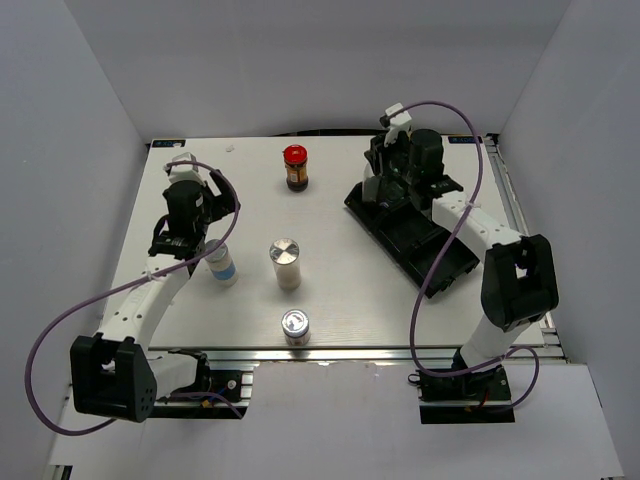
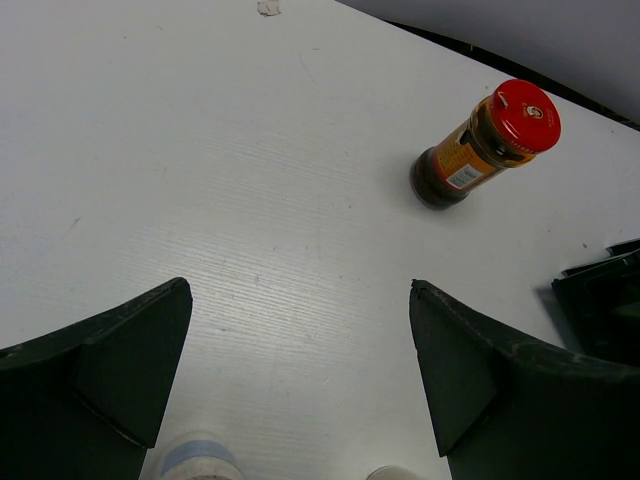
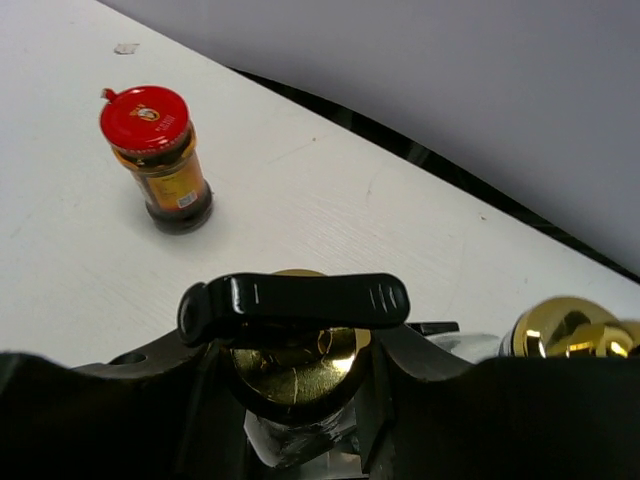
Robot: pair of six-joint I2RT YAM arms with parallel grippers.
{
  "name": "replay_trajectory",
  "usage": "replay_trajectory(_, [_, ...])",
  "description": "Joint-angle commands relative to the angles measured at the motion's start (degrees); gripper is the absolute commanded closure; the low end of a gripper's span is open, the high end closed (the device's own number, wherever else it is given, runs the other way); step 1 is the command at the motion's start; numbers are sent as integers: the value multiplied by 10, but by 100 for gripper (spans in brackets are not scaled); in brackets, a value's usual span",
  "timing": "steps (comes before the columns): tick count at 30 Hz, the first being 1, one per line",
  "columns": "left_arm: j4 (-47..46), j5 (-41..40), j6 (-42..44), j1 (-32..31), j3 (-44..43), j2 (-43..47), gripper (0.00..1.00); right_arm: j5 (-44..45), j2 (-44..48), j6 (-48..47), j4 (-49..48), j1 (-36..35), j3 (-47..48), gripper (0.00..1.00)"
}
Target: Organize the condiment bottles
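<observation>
The right end effector was closed around the neck of a glass bottle with a gold pourer, and its two fingers pressed the gold cap from both sides. This bottle was upright at the far end of the black tray. We could not tell if its base already rested in a compartment. A second glass bottle with the same gold pourer stood just beside it, on the right in the wrist view. The right arm reached far forward over the tray, with the gripper nearly level.

The left end effector was fully open and held nothing. The blue-labelled shaker stood upright on the tabletop, just under this end effector and a little toward the wrist side. Only its lower part showed at the lower edge of the left wrist view. We judged that the left arm was the nearer one for this shaker, and that the fingers needed to come back a little and then down along its vertical axis.

The red-lidded jar stood far ahead, well apart from the tray. The tall silver-lidded shaker and the small silver-lidded shaker waited in the middle.
</observation>
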State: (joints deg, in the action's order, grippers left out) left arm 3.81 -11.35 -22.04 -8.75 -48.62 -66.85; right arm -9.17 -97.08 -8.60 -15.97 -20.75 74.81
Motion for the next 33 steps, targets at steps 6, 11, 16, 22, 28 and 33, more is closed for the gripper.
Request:
replay_trajectory(6, [-7,11,1,-1,-26,-4,2,65,26,56,-148,1,-37,81])
replay_trajectory(11, [-6,12,1,0,-30,-7,2,65,44,65,-155,2,-55,46])
replay_trajectory(16, [-1,15,0,0,-33,-13,2,79,62,73,-154,1,-69,32])
replay_trajectory(22, [4,29,2,0,-46,-19,2,89,82,82,-132,2,-78,12])
replay_trajectory(28, [9,50,5,0,-61,-30,2,138,119,123,-77,1,-84,11])
replay_trajectory(33, [18,77,16,-1,-96,-57,2,179,166,140,-46,1,-113,11])
